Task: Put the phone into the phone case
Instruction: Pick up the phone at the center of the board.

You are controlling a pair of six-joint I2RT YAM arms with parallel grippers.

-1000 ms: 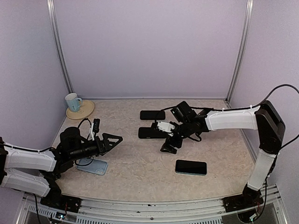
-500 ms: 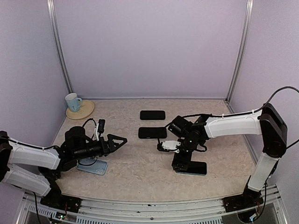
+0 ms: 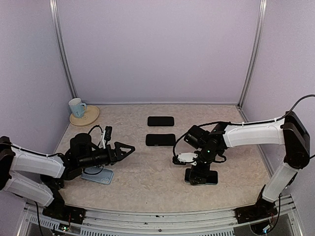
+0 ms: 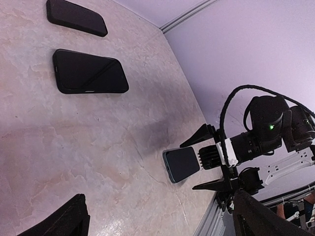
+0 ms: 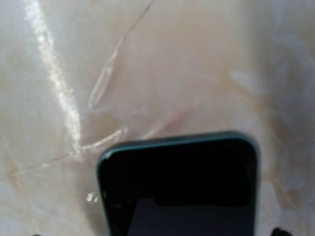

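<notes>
From the top view, the phone (image 3: 209, 177) lies flat on the near right part of the table (image 3: 147, 167), with its long axis running left to right. The right gripper (image 3: 193, 175) is down over the phone's left end with its jaws spread wide and nothing in them. The left gripper (image 3: 129, 152) hangs well apart from the phone on the left side. It is just as wide and also empty, so the right arm is plainly the nearer one. A light blue case (image 3: 98, 175) lies partly under the left arm, and whether anything is in it cannot be told. Two dark slabs (image 3: 161, 121) (image 3: 160, 140) lie further back. A mug (image 3: 76, 106) stands on a coaster (image 3: 88, 117) in the far left corner, and its inside is hidden.

In the left wrist view, the right gripper's two fingers (image 4: 199, 138) stand on either side of the phone's narrow width, apparently short of touching it. The nearer dark slab (image 4: 88, 73) has a raised rim, which suggests it is a case.

In the right wrist view, the phone's rounded end fills the bottom centre, squarely between the jaws. Closing across the phone's width looks like the coming move.
</notes>
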